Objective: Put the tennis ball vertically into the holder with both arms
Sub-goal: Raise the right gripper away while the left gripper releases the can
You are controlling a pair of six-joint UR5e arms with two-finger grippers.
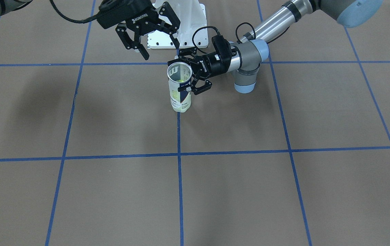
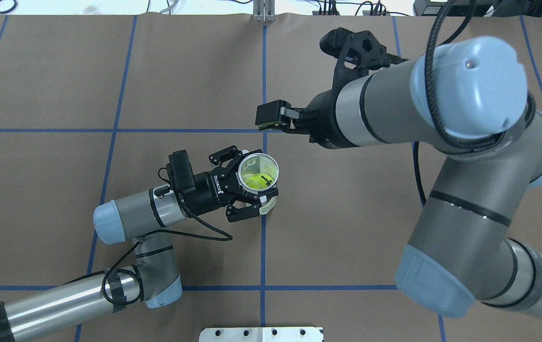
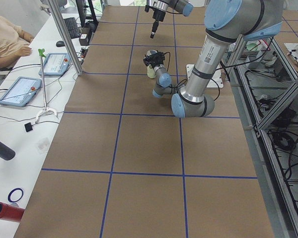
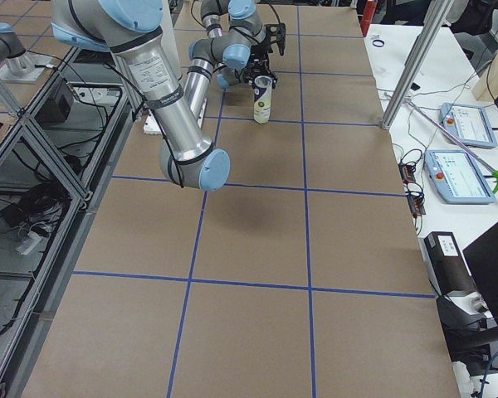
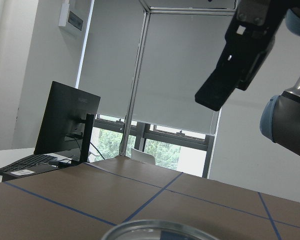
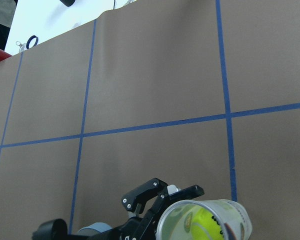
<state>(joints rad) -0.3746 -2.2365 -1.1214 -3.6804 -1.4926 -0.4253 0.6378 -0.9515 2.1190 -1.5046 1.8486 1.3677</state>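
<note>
The holder [image 1: 180,97], a clear can with a white-and-navy label, stands upright near the table's middle. It also shows in the overhead view [image 2: 271,167]. A yellow-green tennis ball [image 2: 258,180] lies inside it and shows in the right wrist view [image 6: 206,223]. My left gripper [image 1: 189,73] reaches in sideways and is open around the holder just below its metal rim [image 5: 160,231]. It also shows from overhead [image 2: 244,183]. My right gripper [image 1: 160,50] hangs open and empty in the air, above and apart from the holder, and shows from overhead [image 2: 272,118].
The white metal pedestal base [image 1: 184,32] stands on the robot's side of the holder. Blue tape lines [image 1: 178,153] grid the brown table. Operator tablets [image 3: 20,89] and a person [image 3: 7,39] are beside the table, off its edge.
</note>
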